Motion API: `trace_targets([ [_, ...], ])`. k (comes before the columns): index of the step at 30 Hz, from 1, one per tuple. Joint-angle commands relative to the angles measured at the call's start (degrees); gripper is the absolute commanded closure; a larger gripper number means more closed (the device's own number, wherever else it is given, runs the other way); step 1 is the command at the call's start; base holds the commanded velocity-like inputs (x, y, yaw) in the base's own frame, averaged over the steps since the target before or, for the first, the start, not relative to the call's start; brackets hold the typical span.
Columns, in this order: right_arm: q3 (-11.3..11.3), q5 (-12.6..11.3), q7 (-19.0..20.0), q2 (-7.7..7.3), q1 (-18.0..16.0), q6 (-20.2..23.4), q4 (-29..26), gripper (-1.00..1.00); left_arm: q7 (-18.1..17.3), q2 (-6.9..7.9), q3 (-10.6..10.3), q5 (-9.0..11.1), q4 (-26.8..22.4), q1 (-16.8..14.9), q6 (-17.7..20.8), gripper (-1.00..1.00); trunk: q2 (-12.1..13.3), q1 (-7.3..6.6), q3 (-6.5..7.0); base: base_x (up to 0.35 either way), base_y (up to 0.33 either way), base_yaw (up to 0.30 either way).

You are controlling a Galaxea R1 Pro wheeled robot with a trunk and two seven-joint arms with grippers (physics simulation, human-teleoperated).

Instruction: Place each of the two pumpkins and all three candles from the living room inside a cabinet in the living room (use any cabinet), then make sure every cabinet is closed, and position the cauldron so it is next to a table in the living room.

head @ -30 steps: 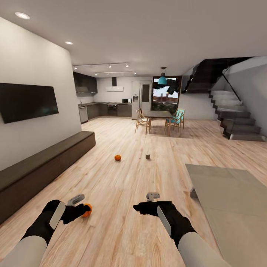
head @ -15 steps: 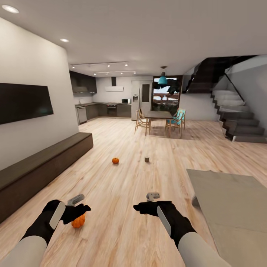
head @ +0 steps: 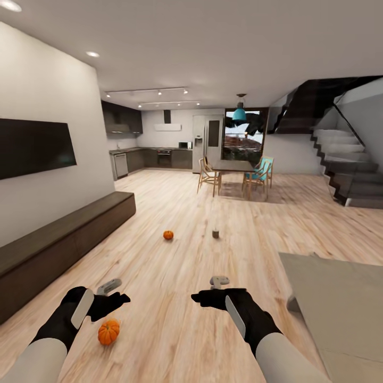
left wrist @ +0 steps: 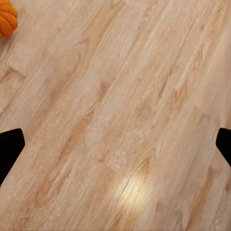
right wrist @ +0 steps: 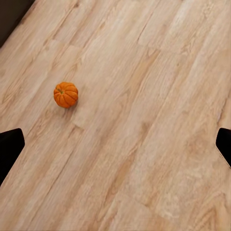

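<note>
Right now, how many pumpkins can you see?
2. One pumpkin lies on the floor under the left gripper; the other sits farther out, mid-floor. None hidden, apparently.

Both arms reach forward and low, forearms pale at the elbow end and black toward the wrists. The left gripper points inward to the right, its jaws spread wide and holding nothing. The right gripper points inward to the left — likewise spread wide, nothing between its fingers.
</note>
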Motion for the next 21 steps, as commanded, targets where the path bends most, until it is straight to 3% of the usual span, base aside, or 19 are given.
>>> trace_targets([
  [1, 0.0, -0.5, -0.1, 0.00, 0.0, 0.3, -0.1, -1.00, 0.0, -0.01, 0.1, 0.2, -0.1, 0.0, 0.3, -1.00, 0.0, 0.03, -0.07, 0.341, 0.000, 0.001],
  [21, 0.0, -0.5, -0.1, 0.00, 0.0, 0.3, -0.1, -1.00, 0.0, -0.01, -0.2, 0.2, -0.1, 0.0, 0.2, -1.00, 0.0, 0.03, -0.07, 0.341, -0.052, 0.000],
])
